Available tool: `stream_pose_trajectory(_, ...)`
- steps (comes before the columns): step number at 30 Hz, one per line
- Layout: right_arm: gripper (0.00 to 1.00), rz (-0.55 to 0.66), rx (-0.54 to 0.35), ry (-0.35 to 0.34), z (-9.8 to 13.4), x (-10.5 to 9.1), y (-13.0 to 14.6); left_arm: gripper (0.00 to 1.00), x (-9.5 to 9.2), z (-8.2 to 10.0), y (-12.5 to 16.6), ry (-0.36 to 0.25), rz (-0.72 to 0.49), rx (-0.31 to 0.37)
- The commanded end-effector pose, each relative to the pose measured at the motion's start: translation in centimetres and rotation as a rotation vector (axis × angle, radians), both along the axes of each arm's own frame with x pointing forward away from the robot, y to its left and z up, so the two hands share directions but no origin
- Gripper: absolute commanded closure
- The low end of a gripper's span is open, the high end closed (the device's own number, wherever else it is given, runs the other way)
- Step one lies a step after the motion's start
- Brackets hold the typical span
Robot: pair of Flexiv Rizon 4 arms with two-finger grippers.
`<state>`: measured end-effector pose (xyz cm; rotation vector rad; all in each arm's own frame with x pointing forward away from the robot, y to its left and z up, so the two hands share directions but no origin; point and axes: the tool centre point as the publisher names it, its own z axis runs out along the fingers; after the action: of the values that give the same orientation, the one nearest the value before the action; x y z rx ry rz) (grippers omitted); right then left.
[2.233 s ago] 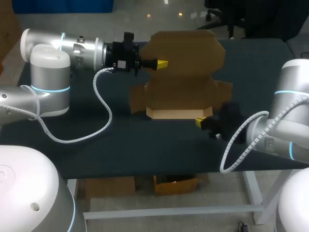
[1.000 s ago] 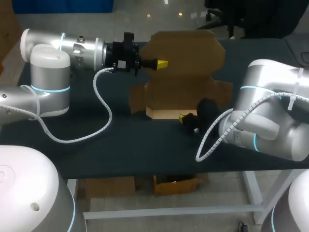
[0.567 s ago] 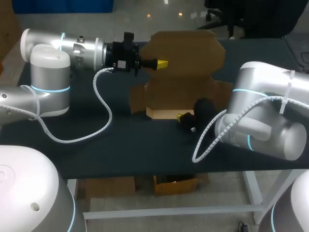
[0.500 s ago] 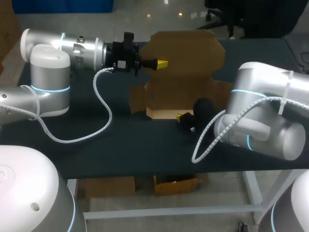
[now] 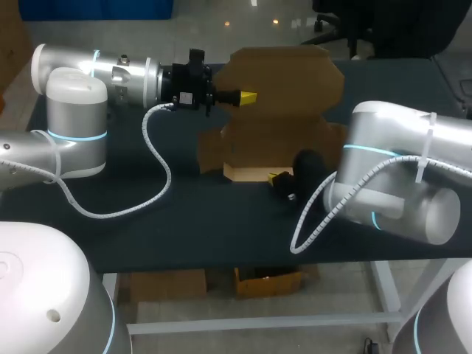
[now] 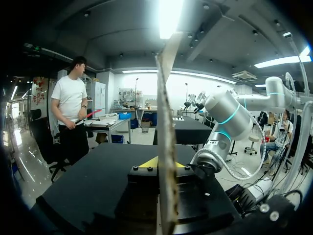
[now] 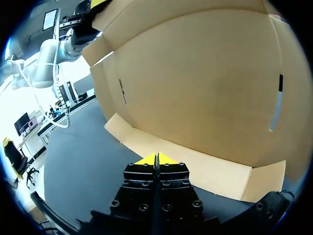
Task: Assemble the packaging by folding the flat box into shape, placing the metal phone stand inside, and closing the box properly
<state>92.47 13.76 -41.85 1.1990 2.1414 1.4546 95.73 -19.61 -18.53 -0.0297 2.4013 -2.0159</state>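
Note:
The brown cardboard box point(image 5: 284, 110) stands half-folded at the table's middle, its large lid panel upright. My left gripper point(image 5: 249, 96) is shut on the lid's upper left edge; in the left wrist view the cardboard edge point(image 6: 165, 147) runs edge-on between the yellow tips point(image 6: 157, 163). My right gripper point(image 5: 276, 178) is shut with nothing in it, low at the box's pale front flap point(image 5: 254, 173). In the right wrist view its tips point(image 7: 156, 158) point at that flap point(image 7: 195, 169), just short of it, with the inner panel point(image 7: 205, 83) behind. No metal phone stand shows in any view.
The dark table point(image 5: 184, 214) carries only the box. Side flaps stick out at the box's left point(image 5: 210, 151) and right point(image 5: 341, 136). My right arm's bulky elbow point(image 5: 391, 192) hangs over the table's right front. The left arm's white cable point(image 5: 158, 177) loops down to the table.
My right arm has swung leftward along the box's front, bringing its shut gripper from the flap's right corner to near its middle. The left arm and the lid have kept still.

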Motion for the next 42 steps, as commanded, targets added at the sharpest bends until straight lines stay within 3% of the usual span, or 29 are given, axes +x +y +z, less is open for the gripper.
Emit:
stream_pose_trajectory(1,1.0,-0.016,0.001,-0.008,-0.5,0.0,0.3,1.0,0.1,-0.1,0.1,0.001,-0.004,0.001)
stream_pose_trajectory(18,1.0,-0.025,0.009,0.01,-1.4,0.3,0.2,1.0,0.1,-0.1,0.1,0.001,-0.004,0.001)
stream_pose_trajectory(31,1.0,-0.022,0.003,-0.03,0.2,0.3,0.3,1.0,0.1,-0.1,0.1,0.001,-0.004,0.001)
stream_pose_trajectory(42,1.0,-0.026,0.005,-0.026,-0.3,1.3,0.1,1.0,0.1,-0.1,0.1,0.001,-0.004,0.001)
